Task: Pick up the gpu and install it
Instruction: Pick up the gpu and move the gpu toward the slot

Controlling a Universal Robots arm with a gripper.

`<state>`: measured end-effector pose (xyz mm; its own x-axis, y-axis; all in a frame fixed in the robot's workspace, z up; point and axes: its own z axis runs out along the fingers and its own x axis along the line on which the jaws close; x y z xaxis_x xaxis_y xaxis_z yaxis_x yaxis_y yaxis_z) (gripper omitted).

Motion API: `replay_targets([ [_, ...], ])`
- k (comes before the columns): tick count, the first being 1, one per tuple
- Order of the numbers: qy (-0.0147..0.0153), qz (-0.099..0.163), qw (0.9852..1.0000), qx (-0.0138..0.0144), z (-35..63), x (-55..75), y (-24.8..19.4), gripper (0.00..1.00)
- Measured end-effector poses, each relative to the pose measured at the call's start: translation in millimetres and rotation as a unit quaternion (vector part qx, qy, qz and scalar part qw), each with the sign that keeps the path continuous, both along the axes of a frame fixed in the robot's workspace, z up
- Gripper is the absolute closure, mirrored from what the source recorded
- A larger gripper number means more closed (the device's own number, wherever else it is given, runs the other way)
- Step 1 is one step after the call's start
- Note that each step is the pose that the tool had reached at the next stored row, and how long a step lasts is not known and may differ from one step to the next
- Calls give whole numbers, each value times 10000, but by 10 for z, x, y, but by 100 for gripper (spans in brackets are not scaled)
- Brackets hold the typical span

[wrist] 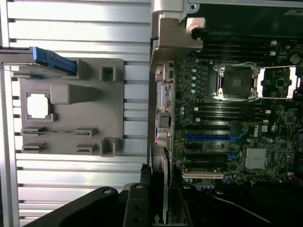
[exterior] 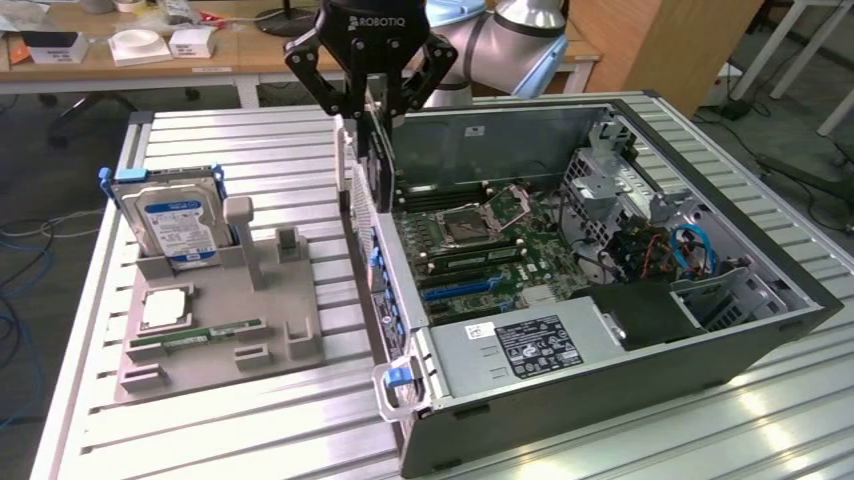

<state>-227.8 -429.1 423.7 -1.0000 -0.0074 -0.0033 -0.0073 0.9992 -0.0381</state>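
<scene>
**Holding the gpu on edge over the open case**

The jaws are partly closed, clamping the top edge of one gpu (exterior: 378,160). It is a thin dark card hanging upright. It hangs just inside the wall of the one case (exterior: 641,360) on the exterior view's left, above the motherboard (exterior: 494,250). Whether it touches a slot I cannot tell. On the desk (exterior: 240,440) beside the case sits one grey tray (exterior: 254,330). The tray carries one hard drive (exterior: 174,220), one RAM stick (exterior: 207,333) and one CPU chip (exterior: 163,308). The motherboard shows one empty CPU socket (exterior: 470,226).
</scene>
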Motion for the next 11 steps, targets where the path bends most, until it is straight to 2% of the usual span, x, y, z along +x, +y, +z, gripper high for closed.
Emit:
replay_targets([
  [11,0,-1,10000,0,-1,121,0,73],
])
